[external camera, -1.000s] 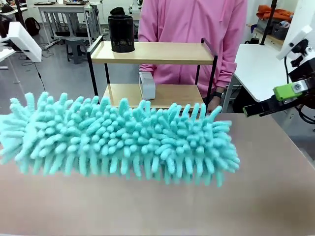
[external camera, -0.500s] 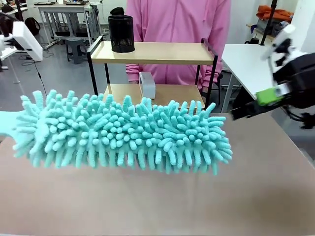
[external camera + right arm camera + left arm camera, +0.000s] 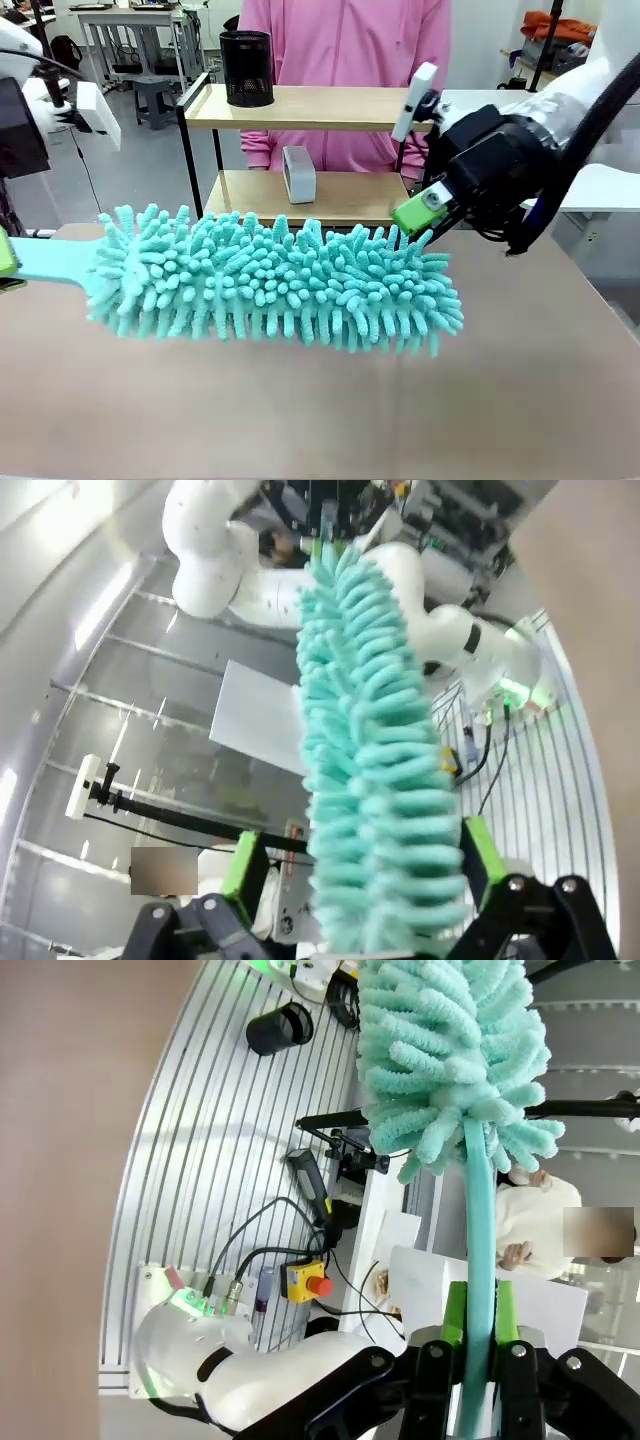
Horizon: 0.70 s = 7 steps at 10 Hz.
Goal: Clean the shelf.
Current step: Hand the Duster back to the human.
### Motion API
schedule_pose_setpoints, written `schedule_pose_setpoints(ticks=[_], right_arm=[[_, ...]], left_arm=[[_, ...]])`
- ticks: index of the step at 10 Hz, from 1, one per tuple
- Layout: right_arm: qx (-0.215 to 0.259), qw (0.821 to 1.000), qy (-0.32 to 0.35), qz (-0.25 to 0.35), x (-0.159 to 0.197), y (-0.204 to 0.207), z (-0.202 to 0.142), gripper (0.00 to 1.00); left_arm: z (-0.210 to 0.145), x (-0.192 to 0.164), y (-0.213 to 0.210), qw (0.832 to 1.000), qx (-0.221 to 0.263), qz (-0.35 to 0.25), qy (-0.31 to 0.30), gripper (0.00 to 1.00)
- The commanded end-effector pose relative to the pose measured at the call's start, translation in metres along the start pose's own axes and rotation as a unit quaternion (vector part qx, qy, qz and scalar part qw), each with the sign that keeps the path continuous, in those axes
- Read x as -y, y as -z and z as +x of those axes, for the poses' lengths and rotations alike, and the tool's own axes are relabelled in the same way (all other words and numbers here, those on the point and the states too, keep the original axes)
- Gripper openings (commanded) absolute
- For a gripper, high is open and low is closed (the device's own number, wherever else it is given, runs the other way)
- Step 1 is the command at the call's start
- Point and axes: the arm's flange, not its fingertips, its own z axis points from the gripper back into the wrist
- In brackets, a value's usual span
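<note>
Left gripper [image 3: 478, 1345] clamping duster [image 3: 280, 282] by its stiff handle, right gripper [image 3: 358, 880] gaping wide around soft fluffy tip at 3 o'clock, shelf [image 3: 310, 108] waiting at 12; probably featherlight, floppy, best gripped at handle.

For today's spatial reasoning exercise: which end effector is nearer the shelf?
Right. The right end effector hangs open around the duster's tip, just before the shelf; the left end effector grips the duster's handle, farther off.

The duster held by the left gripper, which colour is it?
The duster is turquoise, head and handle alike; the front view shows it best.
</note>
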Motion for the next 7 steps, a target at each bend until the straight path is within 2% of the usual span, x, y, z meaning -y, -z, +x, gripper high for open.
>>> schedule_pose_setpoints(ticks=[1,7], right_arm=[[-0.056,0.998,0.013,0.004,-0.0016,0.0118,0.0036,1.00],[-0.073,0.997,0.003,0.005,0.0029,0.0174,0.0005,1.00]], left_arm=[[0.0042,0.0034,0.0000,1.000,0.001,-0.015,0.012,0.12],[0.0050,0.0032,0.0025,1.000,-0.009,-0.015,0.007,0.12]])
